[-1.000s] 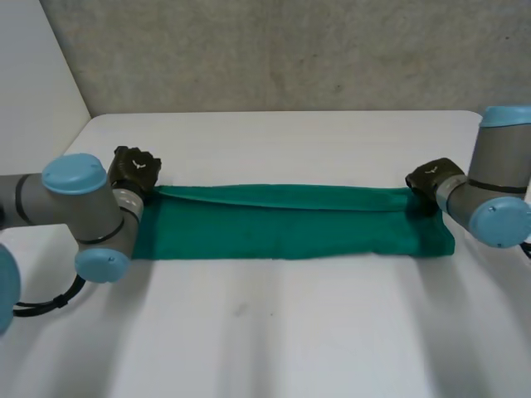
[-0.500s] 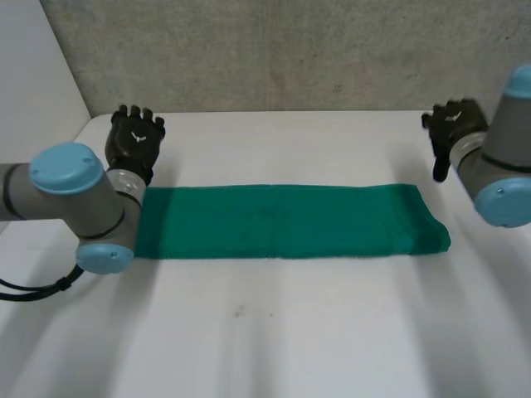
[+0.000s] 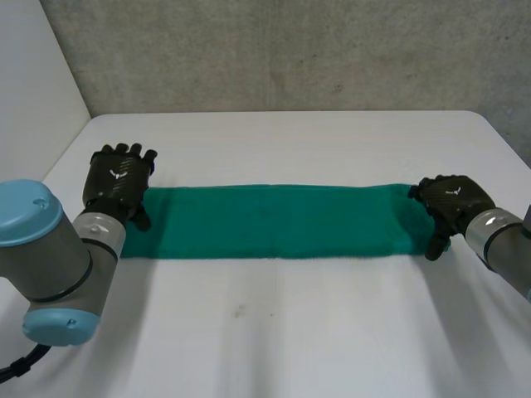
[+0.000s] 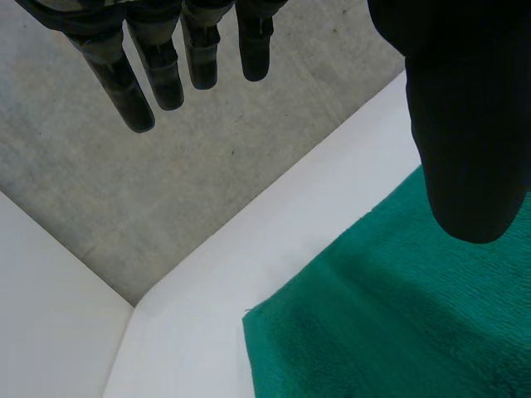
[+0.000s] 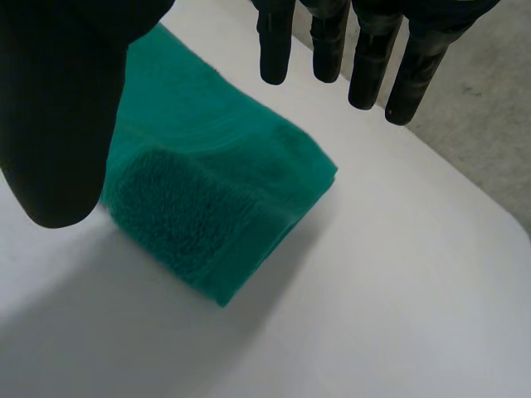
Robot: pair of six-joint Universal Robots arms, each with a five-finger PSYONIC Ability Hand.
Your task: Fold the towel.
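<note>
Green towel (image 3: 274, 221): lies flat on the white table (image 3: 290, 332) as a long, narrow folded band, running left to right across the middle.

Left hand (image 3: 119, 178): sits at the band's left end, open, with fingers (image 4: 158, 66) straight and held well away from the thumb (image 4: 465, 124), clasping nothing. In the left wrist view, a left corner of the towel under the palm and bare table toward the fingertips.

Right hand (image 3: 448, 199): sits at the right end, likewise open, straight fingers (image 5: 369, 58) apart from the thumb (image 5: 58, 108), empty. In the right wrist view, the doubled layers of the towel's short end under the palm.

Whether either hand touches the cloth: cannot tell.

Beyond the table's far edge, a grey concrete wall (image 3: 290, 50).
</note>
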